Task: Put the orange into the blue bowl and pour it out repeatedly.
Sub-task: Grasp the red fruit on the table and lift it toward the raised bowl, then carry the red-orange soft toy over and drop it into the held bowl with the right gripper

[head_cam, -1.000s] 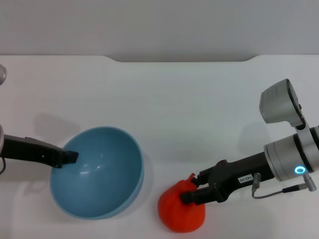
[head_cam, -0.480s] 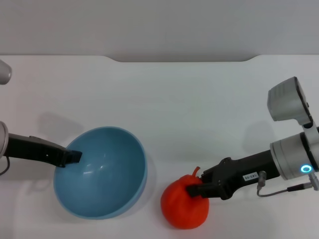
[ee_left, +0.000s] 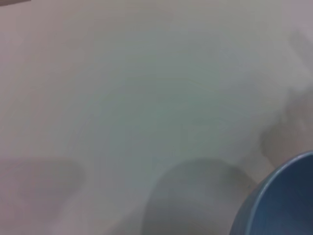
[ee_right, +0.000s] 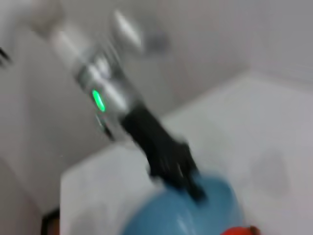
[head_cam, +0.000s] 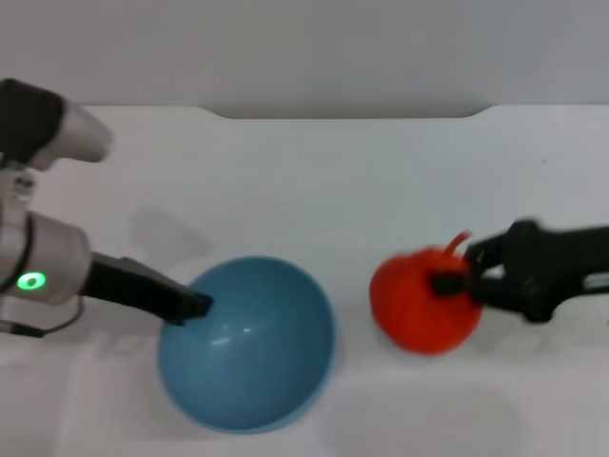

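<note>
Now we keep our right gripper [head_cam: 455, 282] tight on the orange [head_cam: 419, 303] and lift it over the bowl [head_cam: 249, 343], which our left gripper [head_cam: 197, 307] pinches by the rim.

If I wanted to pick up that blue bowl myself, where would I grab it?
By the rim, judging from the pictures: the blue bowl is deep, round and smooth, with no handle. Its left edge is held by the left gripper, and the right gripper holds the orange on the right, so the near or far edge looks easiest.

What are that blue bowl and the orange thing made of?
The blue bowl looks like glazed ceramic or glossy plastic: its smooth inside carries bright highlights. The orange looks matte and evenly coloured, perhaps a plastic or foam replica; I cannot be sure.
</note>
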### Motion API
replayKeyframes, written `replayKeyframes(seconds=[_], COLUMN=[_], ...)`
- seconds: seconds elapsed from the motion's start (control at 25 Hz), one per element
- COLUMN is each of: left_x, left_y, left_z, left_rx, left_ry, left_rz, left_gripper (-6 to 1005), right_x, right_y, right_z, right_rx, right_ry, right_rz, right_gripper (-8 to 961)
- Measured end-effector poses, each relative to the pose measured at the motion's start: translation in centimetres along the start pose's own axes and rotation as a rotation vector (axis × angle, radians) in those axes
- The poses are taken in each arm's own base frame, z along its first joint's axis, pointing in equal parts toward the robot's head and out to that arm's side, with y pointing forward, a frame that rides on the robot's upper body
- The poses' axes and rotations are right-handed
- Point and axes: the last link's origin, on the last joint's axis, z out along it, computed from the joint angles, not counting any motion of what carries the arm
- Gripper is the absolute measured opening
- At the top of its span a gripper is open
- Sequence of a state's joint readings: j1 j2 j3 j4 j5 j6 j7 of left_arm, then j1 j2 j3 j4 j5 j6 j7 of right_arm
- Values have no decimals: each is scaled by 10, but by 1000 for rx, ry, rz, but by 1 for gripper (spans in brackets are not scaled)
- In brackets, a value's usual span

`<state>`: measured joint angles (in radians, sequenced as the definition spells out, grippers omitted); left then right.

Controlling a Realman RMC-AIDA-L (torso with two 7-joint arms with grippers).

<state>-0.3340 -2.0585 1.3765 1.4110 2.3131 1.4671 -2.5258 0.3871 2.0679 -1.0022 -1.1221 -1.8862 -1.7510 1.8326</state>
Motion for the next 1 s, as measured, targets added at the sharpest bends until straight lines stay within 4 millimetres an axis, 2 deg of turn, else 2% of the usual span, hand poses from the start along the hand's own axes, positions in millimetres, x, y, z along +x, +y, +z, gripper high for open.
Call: replayKeyframes(seconds=[0.08,0.2,0.32,0.48,0.68,0.8,1.0], left_x=[8,23,40,56,68,70,71], left_y=[9,26,46,65,73,73,72], left_z=[9,22,35,44,44,43,42], left_rx=[-12,-26,-40,-52,-53,-52,-47], left_ry=[-13,-29,-41,-59,-44,-38,-33], left_rz=[30,90,165,225,254,257,253], left_gripper=[47,51,54,59,65,69,75], right_x=[-13,-25,-31,-27,-14,-12,-17], right_y=[10,20,24,20,13,11,11], right_z=[-13,-16,-6,16,37,42,40], right_rx=[-14,-55,-97,-124,-87,-74,-60], right_ry=[-84,-134,-113,-47,68,92,85], right_rz=[-47,-99,-125,-104,-97,-104,-113], right_gripper=[112,93,71,37,76,185,375])
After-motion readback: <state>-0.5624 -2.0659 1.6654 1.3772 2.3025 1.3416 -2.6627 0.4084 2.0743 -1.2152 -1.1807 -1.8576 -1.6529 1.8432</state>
